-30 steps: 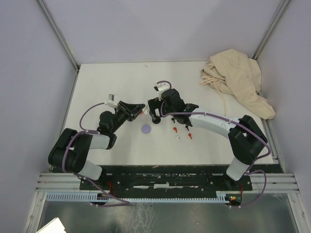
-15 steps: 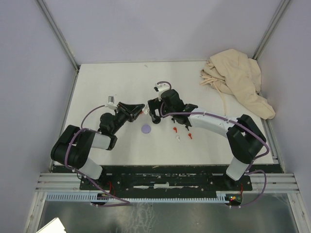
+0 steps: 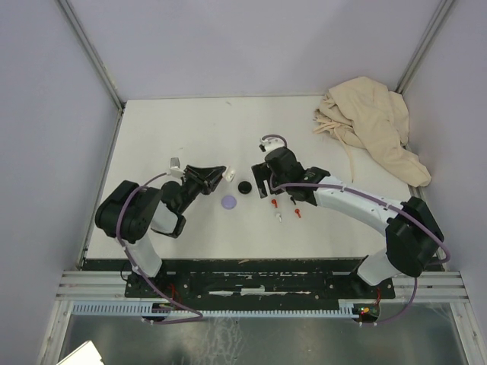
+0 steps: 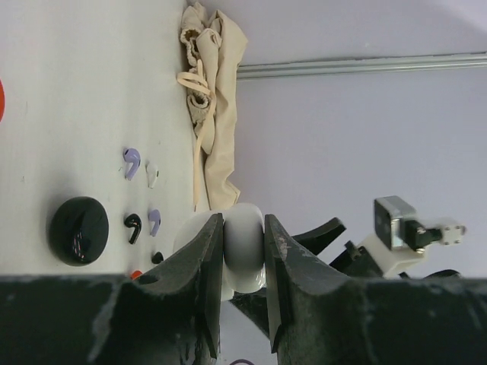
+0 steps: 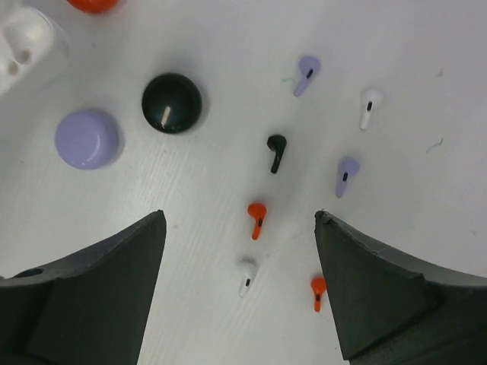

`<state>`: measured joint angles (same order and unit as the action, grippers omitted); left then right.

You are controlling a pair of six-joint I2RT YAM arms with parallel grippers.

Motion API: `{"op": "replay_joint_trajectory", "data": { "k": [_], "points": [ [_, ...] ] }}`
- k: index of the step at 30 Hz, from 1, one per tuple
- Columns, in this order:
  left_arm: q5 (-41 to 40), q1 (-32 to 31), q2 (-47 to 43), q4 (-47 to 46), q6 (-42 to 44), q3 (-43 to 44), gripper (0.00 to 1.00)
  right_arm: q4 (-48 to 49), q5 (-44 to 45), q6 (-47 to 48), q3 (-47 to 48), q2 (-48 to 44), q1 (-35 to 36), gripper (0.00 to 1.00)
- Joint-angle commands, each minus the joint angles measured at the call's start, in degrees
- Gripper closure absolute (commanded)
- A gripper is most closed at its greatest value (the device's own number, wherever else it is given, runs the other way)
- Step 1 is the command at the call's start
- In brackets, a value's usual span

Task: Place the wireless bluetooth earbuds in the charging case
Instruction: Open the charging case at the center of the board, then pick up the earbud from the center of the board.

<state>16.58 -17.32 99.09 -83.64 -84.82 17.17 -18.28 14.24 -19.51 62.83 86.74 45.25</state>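
The round black disc (image 5: 172, 103) is glossy, the round lavender disc (image 5: 87, 138) matt, the tiny stemmed earbuds (image 5: 257, 213) smooth plastic, the crumpled beige cloth (image 3: 373, 125) soft, and the white tabletop (image 5: 426, 61) matt.

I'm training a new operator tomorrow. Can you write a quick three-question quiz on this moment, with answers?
1. True or false: the right gripper is shut.
2. What does the left gripper hold?
3. Among the earbuds in the right wrist view, which colour shows only once? A red, B black, C white.

Key:
1. False. It hangs open above the earbuds.
2. The white case.
3. B.
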Motion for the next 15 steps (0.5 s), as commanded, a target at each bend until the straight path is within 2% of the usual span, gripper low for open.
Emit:
{"op": "replay_joint_trajectory", "data": {
  "k": [1,12,15],
  "points": [
    [0.2,0.0,2.3,-10.3,-3.9,-0.4,0.97,-7.7,1.8,-2.5,-2.7,-1.0,0.0,0.15],
    [0.4,0.0,0.9,-9.9,-3.1,-1.5,0.97,-8.7,0.2,-4.8,-6.6,1.9,0.5,0.28],
    [0.5,0.0,0.8,-9.9,-3.0,-1.7,0.97,-8.1,-0.7,-4.4,-6.1,4.4,0.6,0.35]
  ]
}}
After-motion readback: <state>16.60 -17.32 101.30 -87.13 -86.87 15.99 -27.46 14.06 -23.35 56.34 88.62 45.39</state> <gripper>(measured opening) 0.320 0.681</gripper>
